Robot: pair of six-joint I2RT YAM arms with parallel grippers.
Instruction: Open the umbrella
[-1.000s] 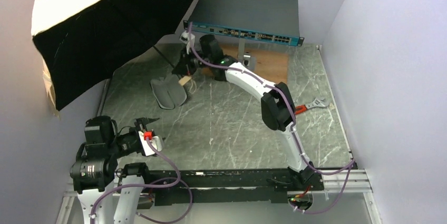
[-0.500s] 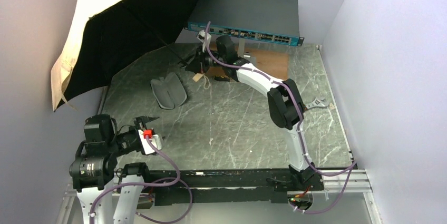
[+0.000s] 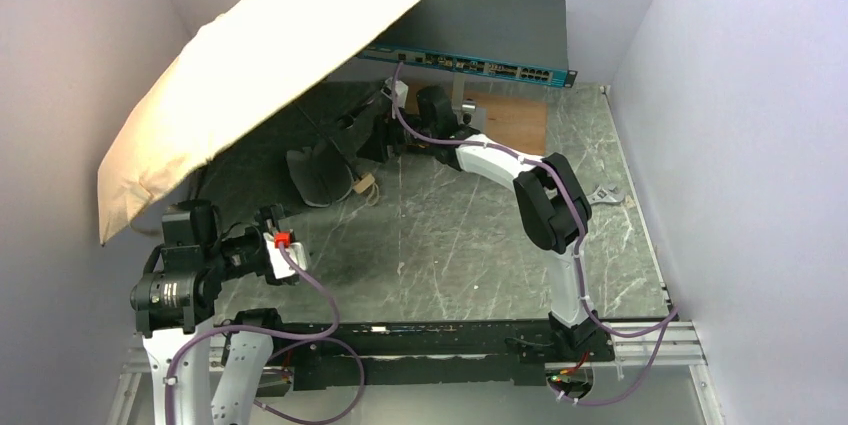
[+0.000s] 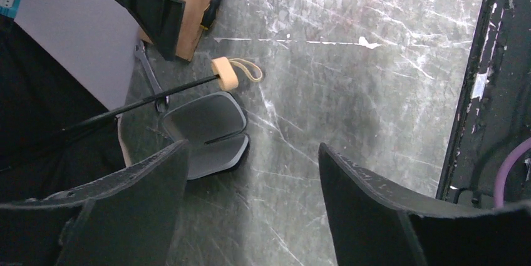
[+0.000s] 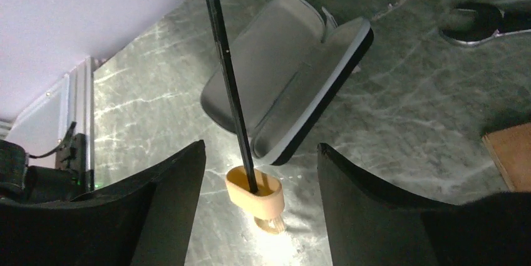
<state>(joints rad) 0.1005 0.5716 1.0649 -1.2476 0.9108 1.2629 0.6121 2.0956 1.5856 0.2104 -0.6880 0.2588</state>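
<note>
The umbrella [image 3: 270, 55] stands spread open at the far left, its cream-beige fabric facing up. Its thin black shaft [image 5: 228, 72] slants down to a beige handle [image 5: 255, 191] with a strap loop, low at the tabletop. My right gripper [image 5: 261, 147] is open; the handle lies beyond its fingertips, clear of the fingers. From the left wrist view the handle [image 4: 224, 73] and shaft [image 4: 144, 100] show far ahead. My left gripper [image 4: 253, 146] is open and holds nothing, near the front left [image 3: 272, 248].
An open grey case [image 3: 320, 173] lies under the canopy's edge, beside the handle. A dark network switch [image 3: 470, 35] stands on a raised stand at the back, a wooden board [image 3: 510, 120] below it. A wrench [image 3: 605, 195] lies at the right.
The canopy has swung over from showing its black lining to cream side up and dropped lower. My right gripper has opened and let go of the handle. The left arm has barely moved.
</note>
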